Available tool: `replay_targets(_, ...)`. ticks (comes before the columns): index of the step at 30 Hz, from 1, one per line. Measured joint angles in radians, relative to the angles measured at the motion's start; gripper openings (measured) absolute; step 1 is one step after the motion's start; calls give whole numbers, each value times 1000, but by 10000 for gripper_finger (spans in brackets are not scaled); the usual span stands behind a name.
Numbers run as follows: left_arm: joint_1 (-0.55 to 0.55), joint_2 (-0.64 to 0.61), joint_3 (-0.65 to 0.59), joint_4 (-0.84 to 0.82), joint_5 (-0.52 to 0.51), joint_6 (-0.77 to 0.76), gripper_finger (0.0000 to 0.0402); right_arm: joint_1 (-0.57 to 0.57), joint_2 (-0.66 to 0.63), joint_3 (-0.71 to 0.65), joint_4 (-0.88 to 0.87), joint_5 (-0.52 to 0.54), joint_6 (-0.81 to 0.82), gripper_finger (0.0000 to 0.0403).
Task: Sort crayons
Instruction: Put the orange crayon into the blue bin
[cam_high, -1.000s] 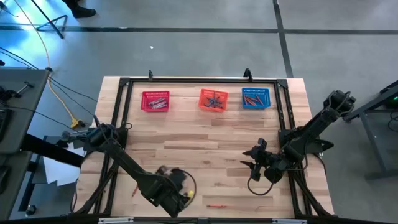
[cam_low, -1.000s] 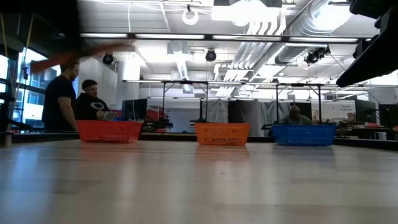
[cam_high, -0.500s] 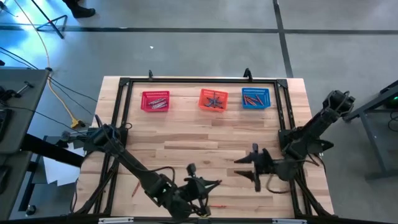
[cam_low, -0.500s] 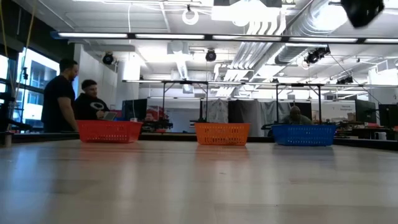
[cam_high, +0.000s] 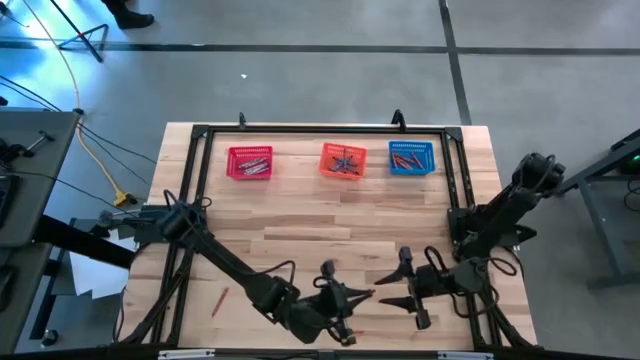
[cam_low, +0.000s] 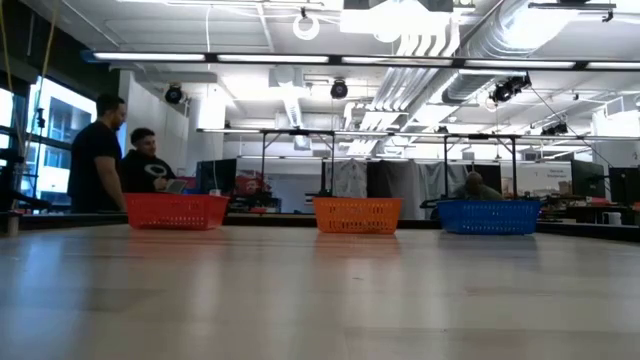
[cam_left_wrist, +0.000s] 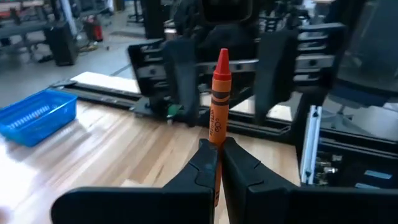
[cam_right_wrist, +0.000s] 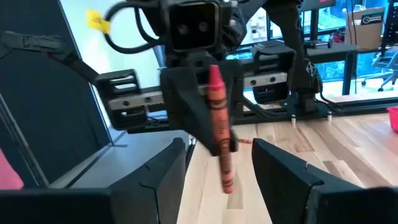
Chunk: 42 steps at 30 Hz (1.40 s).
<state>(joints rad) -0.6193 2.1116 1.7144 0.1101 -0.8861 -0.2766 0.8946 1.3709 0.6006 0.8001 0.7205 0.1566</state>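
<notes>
An orange crayon (cam_left_wrist: 217, 102) stands upright in the air over the table's near edge, with my left gripper (cam_high: 365, 293) shut on it. My right gripper (cam_high: 388, 290) faces it from the right at the same height. It is open, and its two fingers (cam_right_wrist: 168, 168) stand either side of the crayon's lower end without touching it. Both grippers point level, toward each other. A red crayon (cam_high: 222, 298) lies flat on the table at the near left. More crayons lie in the three baskets at the far edge. The low view shows neither gripper. My left gripper pinches the crayon about its middle (cam_right_wrist: 221, 144) between its two fingers. The fingers come level from the table's left and lie across it. The crayon stands nearly upright, its pointed tip (cam_left_wrist: 222, 55) up, lifted clear of the table.
A red basket (cam_high: 249, 162), an orange basket (cam_high: 342, 160) and a blue basket (cam_high: 411, 158) stand in a row along the far edge. A black frame (cam_high: 320, 128) borders the table. People stand in the room behind the table (cam_low: 120, 165).
My left gripper has gone up and toward the table's right edge with the crayon, tipping from pointing down to level, and now faces my right gripper. My right gripper has risen, drifted toward the near edge and tipped to level, staying open.
</notes>
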Motion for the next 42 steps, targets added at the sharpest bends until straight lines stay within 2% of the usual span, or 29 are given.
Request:
replay_targets(4, 2, 12, 0, 71, 44, 52, 0, -11, 18, 0, 35, -24, 0, 181)
replay_targets(9, 7, 19, 0, 80, 54, 54, 0, -28, 24, 0, 73, -145, 7, 181)
replay_targets(12, 11, 19, 0, 84, 72, 54, 0, -31, 24, 0, 88, -171, 18, 181)
replay_targets(27, 31, 19, 0, 101, 109, 53, 0, -31, 24, 0, 97, -172, 18, 181)
replay_targets(35, 53, 18, 0, 105, 178, 52, 0, -31, 24, 0, 107, -173, 0, 181)
replay_targets(38, 57, 18, 0, 106, 179, 52, 0, -31, 24, 0, 113, -172, -1, 169)
replay_targets(42, 57, 18, 0, 108, 183, 52, 0, -32, 24, 0, 115, -169, -1, 124)
